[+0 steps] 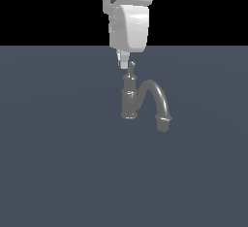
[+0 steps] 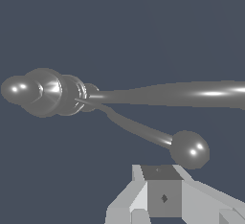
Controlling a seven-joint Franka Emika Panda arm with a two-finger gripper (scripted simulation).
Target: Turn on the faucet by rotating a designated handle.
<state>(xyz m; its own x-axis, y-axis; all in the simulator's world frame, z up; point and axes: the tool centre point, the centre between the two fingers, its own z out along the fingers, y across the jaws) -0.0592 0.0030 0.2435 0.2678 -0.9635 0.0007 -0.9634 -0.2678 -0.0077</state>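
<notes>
Gripper [image 2: 165, 196]: jaw spread cannot be told; one finger [image 2: 164, 198] shows.
Ball tip [image 2: 190, 149]: just ahead of that finger, apparently apart.
Handle [image 2: 136, 128]: long axis runs from the ball away to the faucet [image 1: 131, 97] body beyond the gripper.
Spout [image 1: 157, 97]: farthest off.

A: The faucet [image 1: 130, 100] is dark grey metal with bright glints; its handle [image 2: 143, 131] is the same grey.

B: Under it, the floor [image 1: 58, 163] is plain slate blue. Above it, the gripper [image 1: 124, 60] is pale grey-white, unpatterned.
</notes>
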